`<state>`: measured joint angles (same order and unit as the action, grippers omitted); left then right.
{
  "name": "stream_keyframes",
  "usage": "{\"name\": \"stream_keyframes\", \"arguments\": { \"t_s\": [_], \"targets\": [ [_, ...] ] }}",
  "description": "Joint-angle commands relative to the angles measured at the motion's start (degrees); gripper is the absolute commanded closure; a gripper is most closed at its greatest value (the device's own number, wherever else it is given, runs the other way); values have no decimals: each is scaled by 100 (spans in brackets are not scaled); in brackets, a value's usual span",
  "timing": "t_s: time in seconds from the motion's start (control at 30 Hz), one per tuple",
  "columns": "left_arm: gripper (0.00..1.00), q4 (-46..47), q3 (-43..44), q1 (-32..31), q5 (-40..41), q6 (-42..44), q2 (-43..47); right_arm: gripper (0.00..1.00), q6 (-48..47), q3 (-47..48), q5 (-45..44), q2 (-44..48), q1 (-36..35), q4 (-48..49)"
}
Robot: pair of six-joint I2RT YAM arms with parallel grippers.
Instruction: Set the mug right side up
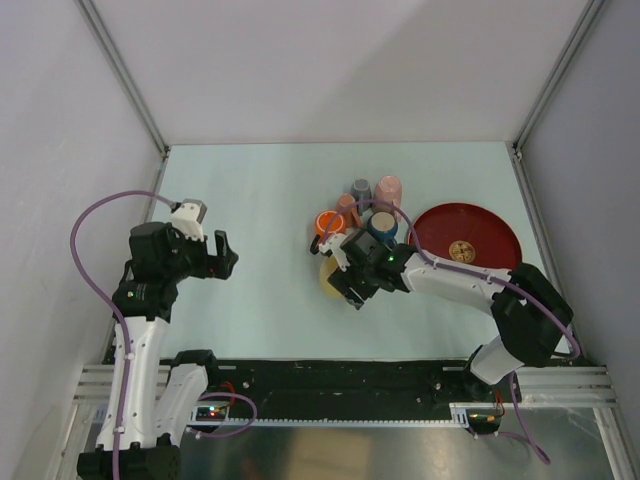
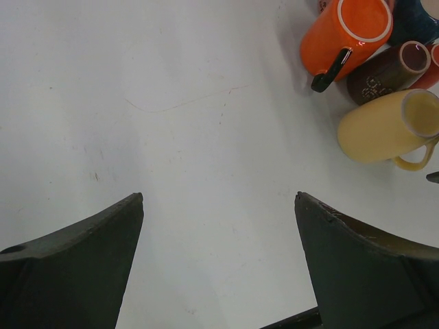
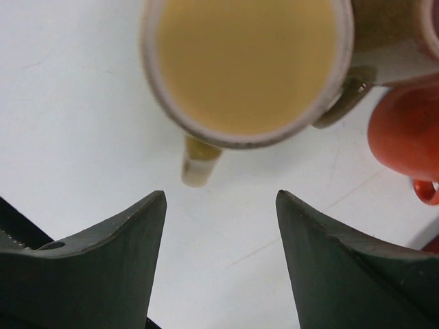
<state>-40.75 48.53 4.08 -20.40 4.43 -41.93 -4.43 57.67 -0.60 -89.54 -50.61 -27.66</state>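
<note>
Yellow mug point(image 3: 247, 62) round, smooth, lying on side. May roll or slip if pinched badly. Handle point(image 3: 200, 163) pointing at right gripper point(image 3: 219, 199) may get in way. Mug sits mid table, at gripper's 12 o'clock, mouth facing it. Gripper fingers spread wide, holding nothing. Orange mug point(image 1: 328, 222) close at 12 o'clock, easy to bump. Left gripper point(image 2: 218, 197) spread too, well apart at 9 o'clock.

Smooth yellow mug point(image 2: 374, 133), glossy orange mug point(image 2: 336, 41), matt scuffed white table point(image 2: 171, 137)

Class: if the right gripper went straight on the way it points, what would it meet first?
Probably the yellow mug, its handle nearest the open fingers, though depth is unclear.
</note>
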Motion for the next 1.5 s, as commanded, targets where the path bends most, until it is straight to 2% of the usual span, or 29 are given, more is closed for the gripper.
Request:
{"name": "stream_keyframes", "arguments": {
  "t_s": [0.0,0.1,0.27,0.57,0.6,0.73,0.83,0.97,1.07,1.27,1.37,1.47],
  "targets": [
    [5,201,151,57,-170,-119,-10,30,-310,-68,509,200,-4,553],
    [5,202,185,58,-209,-162,-80,35,-203,-49,549,106,5,732],
    [5,230,234,57,-240,-221,-138,48,171,112,404,-276,15,866],
    [6,233,269,51,-179,-156,-79,55,423,179,232,-711,95,786],
    [6,234,274,54,-172,-145,-79,60,424,181,212,-722,95,801],
    [6,220,331,51,-172,-103,-101,91,389,216,154,-689,103,785],
    [7,218,406,40,-181,-47,-136,99,196,276,349,-410,113,546],
    [11,137,619,-24,-514,343,-125,100,-309,437,1213,424,284,-76],
    [11,127,776,-277,-654,1045,111,100,-740,881,2371,978,667,-807],
    [11,124,1084,-1728,-99,2806,421,100,-1041,1944,4310,1314,1492,-1967],
    [11,188,1144,-2736,330,4005,520,100,-660,2396,5694,988,1995,-2349],
    [12,593,1064,-3561,741,4958,570,100,199,2435,6766,688,2377,-2280]
  ]
}}
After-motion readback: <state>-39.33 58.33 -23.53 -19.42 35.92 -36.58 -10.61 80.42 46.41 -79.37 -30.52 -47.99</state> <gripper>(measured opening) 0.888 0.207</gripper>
